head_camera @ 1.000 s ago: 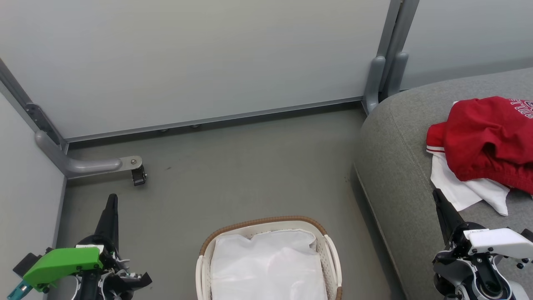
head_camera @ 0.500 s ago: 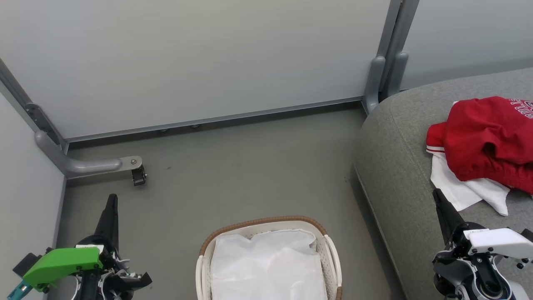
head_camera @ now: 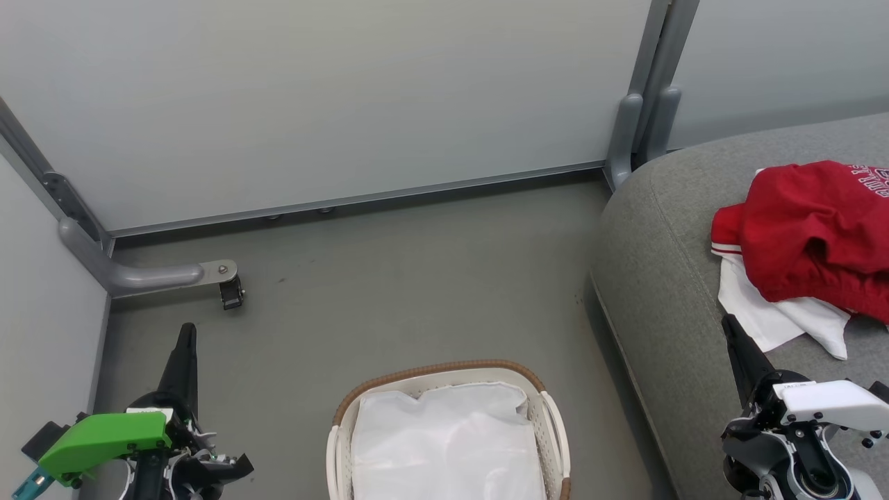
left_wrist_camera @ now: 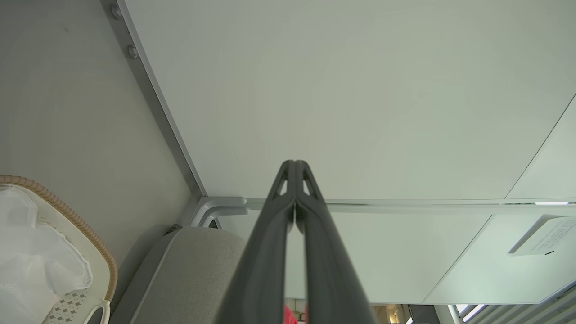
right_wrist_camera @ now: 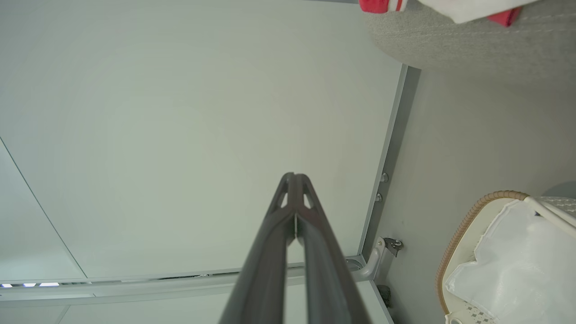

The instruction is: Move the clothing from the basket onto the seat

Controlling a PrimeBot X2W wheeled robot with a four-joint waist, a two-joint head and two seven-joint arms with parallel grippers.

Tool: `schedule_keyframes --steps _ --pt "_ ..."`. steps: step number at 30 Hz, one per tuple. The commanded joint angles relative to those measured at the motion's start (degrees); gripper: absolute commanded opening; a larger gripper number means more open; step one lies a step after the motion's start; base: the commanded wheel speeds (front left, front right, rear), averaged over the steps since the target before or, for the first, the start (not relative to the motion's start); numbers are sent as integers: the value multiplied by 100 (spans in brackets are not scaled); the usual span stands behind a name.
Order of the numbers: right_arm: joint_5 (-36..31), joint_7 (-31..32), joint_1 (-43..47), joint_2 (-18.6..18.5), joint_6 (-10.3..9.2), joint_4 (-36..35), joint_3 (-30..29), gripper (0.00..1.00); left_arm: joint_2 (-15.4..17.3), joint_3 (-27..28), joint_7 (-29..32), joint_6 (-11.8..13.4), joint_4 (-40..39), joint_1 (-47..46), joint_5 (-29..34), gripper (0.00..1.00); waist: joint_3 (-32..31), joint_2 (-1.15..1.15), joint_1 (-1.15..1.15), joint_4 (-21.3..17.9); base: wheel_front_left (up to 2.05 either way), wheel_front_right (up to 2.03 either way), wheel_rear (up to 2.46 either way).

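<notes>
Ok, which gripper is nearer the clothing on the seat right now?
Right. The right gripper is close beside the white edge of the clothing, at the seat; the left gripper is across the floor, beyond the basket.

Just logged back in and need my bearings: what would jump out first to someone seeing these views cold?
The red and white clothing heaped on the grey seat at the right draws the eye first. Next comes the basket on the floor at bottom centre, with a white liner showing inside. The left tool and right tool flank it, both shut and empty.
</notes>
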Motion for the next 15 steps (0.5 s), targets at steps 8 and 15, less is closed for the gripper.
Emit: schedule_keyframes --steps 8,15 --pt "21 18 -41 -15 0 -14 -12 0 38 11 19 -26 -8 -73 -4 0 0 0 0 0 0 0 0" --pt "21 17 -41 -15 0 -14 -11 0 38 10 19 -26 -6 -73 -4 0 0 0 0 0 0 0 0"
